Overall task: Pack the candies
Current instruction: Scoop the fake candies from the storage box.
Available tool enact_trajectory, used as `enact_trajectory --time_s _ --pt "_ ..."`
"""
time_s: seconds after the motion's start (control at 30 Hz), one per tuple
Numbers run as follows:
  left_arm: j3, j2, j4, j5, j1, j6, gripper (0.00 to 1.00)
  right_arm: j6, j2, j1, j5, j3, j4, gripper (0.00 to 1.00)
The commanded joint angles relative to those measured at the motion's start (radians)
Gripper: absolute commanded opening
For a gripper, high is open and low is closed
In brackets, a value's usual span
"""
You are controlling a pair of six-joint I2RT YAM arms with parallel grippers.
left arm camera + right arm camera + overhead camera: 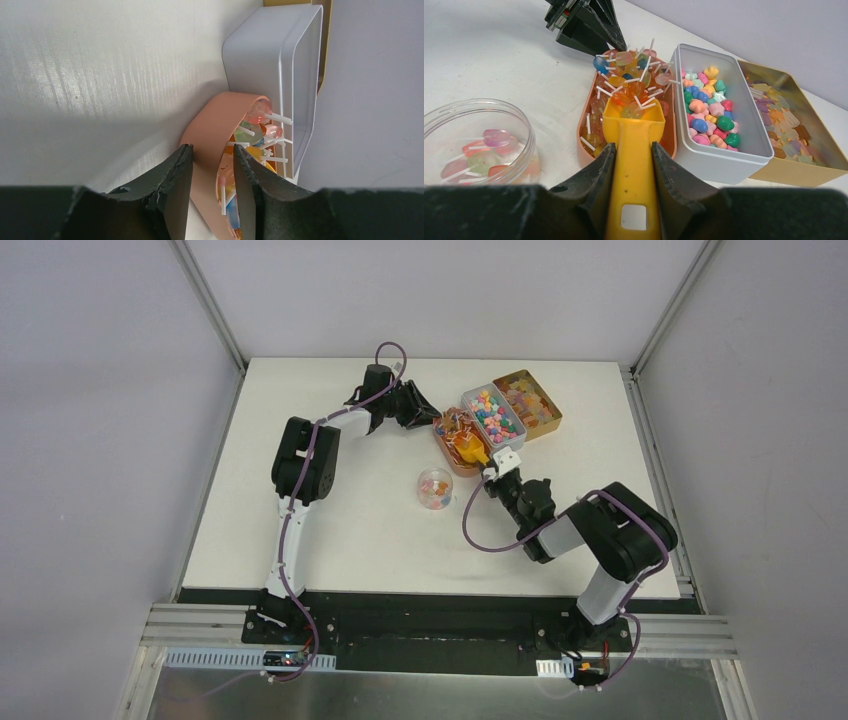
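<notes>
The candies (pixel 495 415) (pixel 709 107), tiny sweets in pink, blue, green and yellow, lie heaped in the white box (pixel 470 395) (pixel 724 165) just right of the table's middle. Touching that box on its left is the peach tray (pixel 440 445) (pixel 580 135), an oval dish piled with lollipops (pixel 458 430) (pixel 629 90) whose white sticks point all ways. The yellow scoop (pixel 470 452) (pixel 636 130) has its bowl pushed into the near end of this pile, with a few lollipops lying at its mouth

The right gripper (pixel 493 472) (pixel 633 146) pinches the scoop's flat handle from both sides, fingers pressed against it. The left gripper (pixel 428 415) (pixel 212 148) sits at the tray's far left end, its narrow jaws astride the tray wall, one finger outside and one inside among the sticks, not closed tight on it

On the white box's far right side stands a tan box (pixel 535 400) (pixel 804 170) of pale, flat sweets. Nearer and to the left of the tray, apart from it, a clear round jar (pixel 436 488) (pixel 474 102) stands open with a few lollipops at its bottom
</notes>
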Motion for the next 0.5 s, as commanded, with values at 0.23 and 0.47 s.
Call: enact_trajectory --time_s 0.23,0.47 --pt "0.020 -0.012 0.003 0.037 -0.022 0.004 0.36 -0.030 -0.084 0.008 -0.028 -0.012 0.078 0.00" --pt "0.036 -0.016 -0.012 0.038 -0.021 0.010 0.36 -0.040 -0.107 0.008 -0.020 -0.027 0.077 0.00"
